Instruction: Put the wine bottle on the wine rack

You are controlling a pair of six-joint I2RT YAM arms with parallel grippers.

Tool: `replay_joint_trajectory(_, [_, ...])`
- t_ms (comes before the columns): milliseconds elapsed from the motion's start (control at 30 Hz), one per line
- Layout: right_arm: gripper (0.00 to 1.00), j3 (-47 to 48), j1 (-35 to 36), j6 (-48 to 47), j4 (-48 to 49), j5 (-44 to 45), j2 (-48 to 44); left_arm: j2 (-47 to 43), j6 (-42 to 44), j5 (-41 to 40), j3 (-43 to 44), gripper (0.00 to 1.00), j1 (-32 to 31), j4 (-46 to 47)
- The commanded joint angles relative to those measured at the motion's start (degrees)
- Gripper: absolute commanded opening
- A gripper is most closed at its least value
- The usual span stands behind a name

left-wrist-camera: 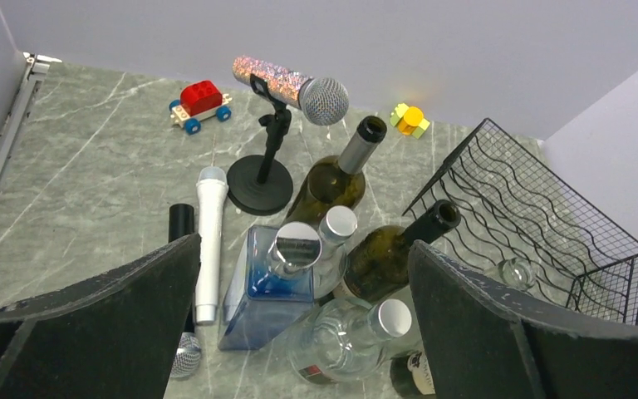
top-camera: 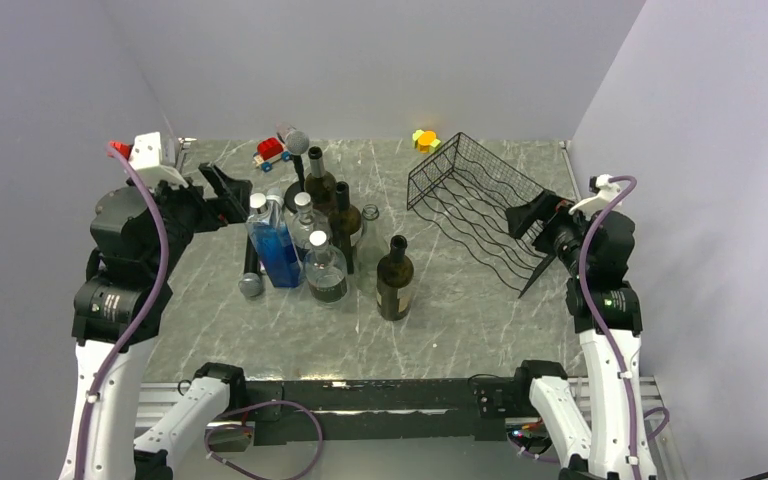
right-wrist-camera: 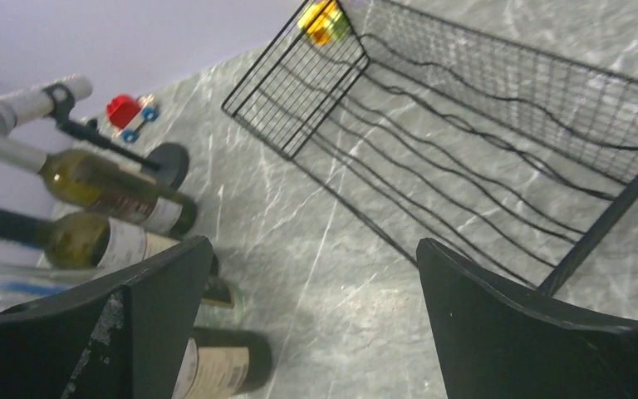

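The wine bottle (top-camera: 394, 280), dark glass with a pale label, stands upright alone near the centre of the grey marbled counter (top-camera: 460, 320). The black wire wine rack (top-camera: 475, 205) sits at 2 o'clock, well apart from it. The walls (top-camera: 360, 60) are pale lilac. The left claw (top-camera: 222, 192) and right claw (top-camera: 528, 245) are released, grasping nothing.
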Motion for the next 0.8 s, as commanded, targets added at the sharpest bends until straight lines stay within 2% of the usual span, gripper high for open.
replay_joint_trajectory(0, [1.0,-2.02,-0.1,0.28,4.2,-8.18,-2.38,-2.58,-0.83,2.47,-4.47,0.99,0.18,6.15])
replay_joint_trajectory(100, [1.0,-2.7,-0.14,2.36,3.77,-6.59,-3.12,-2.9,-1.61,4.43,-6.07,0.99,0.19,8.34])
replay_joint_trajectory(167, [1.0,-2.87,-0.15,2.23,4.65,-9.13,-3.15,-2.45,-1.57,6.16,-6.28,0.99,0.18,8.58])
replay_joint_trajectory(267, [1.0,-3.38,-0.06,3.24,7.14,-15.9,-3.28,-1.73,-0.99,9.08,-6.35,0.99,0.2,8.05])
replay_joint_trajectory(400, [1.0,-2.98,0.64,4.47,10.36,-30.22,-2.39,-2.82,0.44,14.79,-7.23,0.99,0.18,9.01])
replay_joint_trajectory(467, [1.0,-2.98,2.32,4.32,11.94,-32.95,-3.17,-3.49,0.79,17.94,-7.47,0.99,0.18,9.54])
replay_joint_trajectory(600, [1.0,-2.42,10.32,0.6,13.97,-31.15,-5.39,-3.34,1.07,23.32,-7.04,0.99,0.18,9.44])
replay_joint_trajectory(767, [1.0,0.23,25.98,-4.27,12.26,-20.57,-1.73,-2.93,0.53,26.17,-6.88,0.99,0.18,9.73])
